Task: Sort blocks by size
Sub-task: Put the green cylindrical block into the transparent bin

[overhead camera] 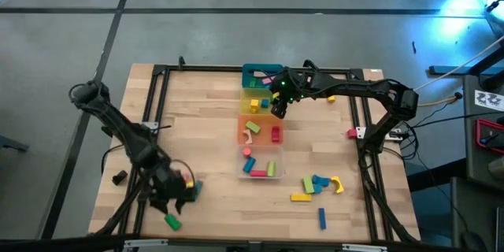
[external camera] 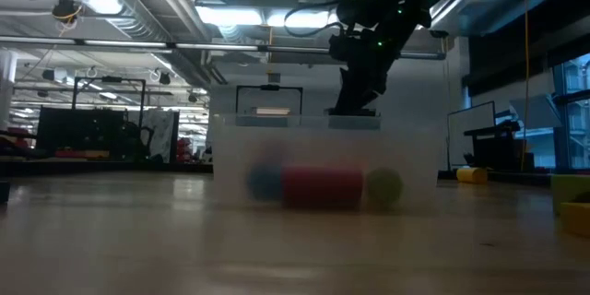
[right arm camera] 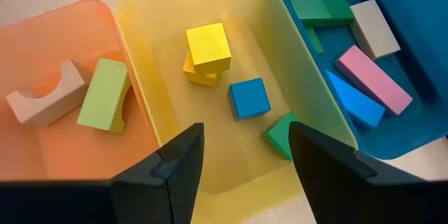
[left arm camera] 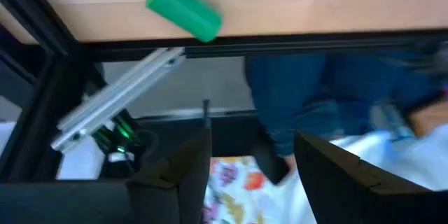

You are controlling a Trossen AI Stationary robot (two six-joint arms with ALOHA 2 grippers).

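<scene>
My right pincer (overhead camera: 279,109) hangs above the second bin (overhead camera: 253,102); cubes (right arm camera: 208,46) lie directly below me.

Strong blue-white glare burns out the upper right corner of the high view, leaving the grey floor dim and the wooden table (overhead camera: 205,126) evenly lit; the low view is dark and backlit by ceiling strip lights (external camera: 249,14) across the top — the clear bin (external camera: 323,161) at centre is badly out of focus; the left wrist view is smeared at right; the right wrist view is bright, soft-shadowed.
</scene>
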